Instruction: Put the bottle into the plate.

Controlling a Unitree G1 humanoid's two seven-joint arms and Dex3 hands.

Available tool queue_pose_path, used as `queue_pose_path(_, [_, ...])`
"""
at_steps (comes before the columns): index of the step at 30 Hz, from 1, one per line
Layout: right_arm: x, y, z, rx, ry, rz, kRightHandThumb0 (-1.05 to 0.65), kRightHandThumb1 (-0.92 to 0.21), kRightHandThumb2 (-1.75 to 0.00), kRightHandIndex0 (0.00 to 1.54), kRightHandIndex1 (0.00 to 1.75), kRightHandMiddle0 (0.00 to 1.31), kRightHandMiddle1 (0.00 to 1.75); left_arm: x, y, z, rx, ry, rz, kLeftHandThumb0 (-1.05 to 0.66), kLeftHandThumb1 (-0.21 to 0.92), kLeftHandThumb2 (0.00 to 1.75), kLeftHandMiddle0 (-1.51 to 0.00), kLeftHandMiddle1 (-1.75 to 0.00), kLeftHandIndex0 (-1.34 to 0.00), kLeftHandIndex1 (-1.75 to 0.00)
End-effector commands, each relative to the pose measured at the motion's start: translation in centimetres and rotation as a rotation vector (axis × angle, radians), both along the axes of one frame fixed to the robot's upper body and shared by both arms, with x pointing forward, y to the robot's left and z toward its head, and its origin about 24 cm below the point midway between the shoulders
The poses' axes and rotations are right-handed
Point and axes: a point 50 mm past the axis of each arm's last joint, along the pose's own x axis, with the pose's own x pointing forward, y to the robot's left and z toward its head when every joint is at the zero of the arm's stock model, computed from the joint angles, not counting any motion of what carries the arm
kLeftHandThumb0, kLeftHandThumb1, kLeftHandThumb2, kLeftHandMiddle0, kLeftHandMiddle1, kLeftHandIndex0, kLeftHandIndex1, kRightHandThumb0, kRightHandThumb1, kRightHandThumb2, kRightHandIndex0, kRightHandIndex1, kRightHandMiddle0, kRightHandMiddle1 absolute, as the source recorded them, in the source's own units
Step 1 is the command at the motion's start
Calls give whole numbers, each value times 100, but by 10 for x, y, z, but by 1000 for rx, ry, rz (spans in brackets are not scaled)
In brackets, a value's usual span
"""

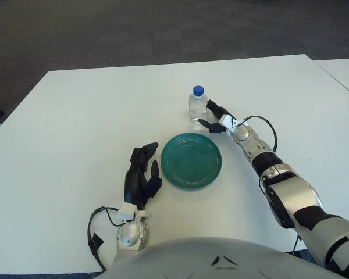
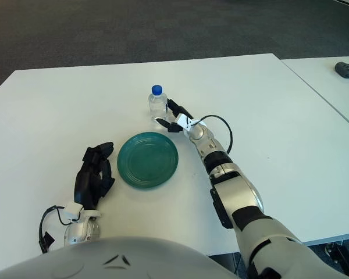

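**Right hand at the bottle, grasp not yet secure**

The small clear plastic bottle with a blue cap stands upright on the white table, just beyond the round green plate. The right hand touches its right side, fingers spread around the base, not clamped. The next move calls for closing, lifting, then carrying nearward. The left hand shows left of the plate, fingers relaxed.

The table lies bare across its left and far parts, open to any approach. Near the middle the plate lies flat, low enough to pass over. Just beyond its far edge stands the bottle, upright, with the right hand against its right side, so that side is blocked; its left and far sides are free. The left hand lies just left of the plate, narrowing the gap there.
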Motion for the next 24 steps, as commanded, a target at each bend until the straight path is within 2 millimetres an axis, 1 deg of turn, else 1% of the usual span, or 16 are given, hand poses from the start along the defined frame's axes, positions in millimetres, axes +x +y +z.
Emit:
queue_pose_path(1, [4,13,9,22,-21,14,-105,-92,-63,0,0,0,0,-23,-8,-34,-43,192,13,-76,92,66,-58,-84,-26,-108])
queue_pose_path(10, [13,30,15,10,5,-5,-105,-92,-60,0,0,0,0,-21,-11,-36,-43,195,-7,-78,92,68,-56,-85,-23,-107])
queue_pose_path(18, [18,43,20,-22,12,-22,-105,-92,-59,1,1,0,0,-19,-14,-36,-61,190,-14,-74,92,67,-56,-86,-25,-108])
queue_pose_path(21, [19,48,22,-27,-6,-34,-105,-92,-58,9,4,5,3,-19,-15,-36,-65,191,-10,-74,92,67,-57,-86,-24,-108])
queue_pose_path(23, [19,48,22,-28,-17,-51,-105,-92,-55,21,10,2,32,-19,-16,-36,-66,190,-8,-74,92,67,-57,-86,-23,-107])
queue_pose_path(24, [19,49,22,-28,-29,-79,-105,-92,-55,24,12,2,38,-19,-17,-36,-67,187,-8,-74,92,67,-57,-86,-23,-107])
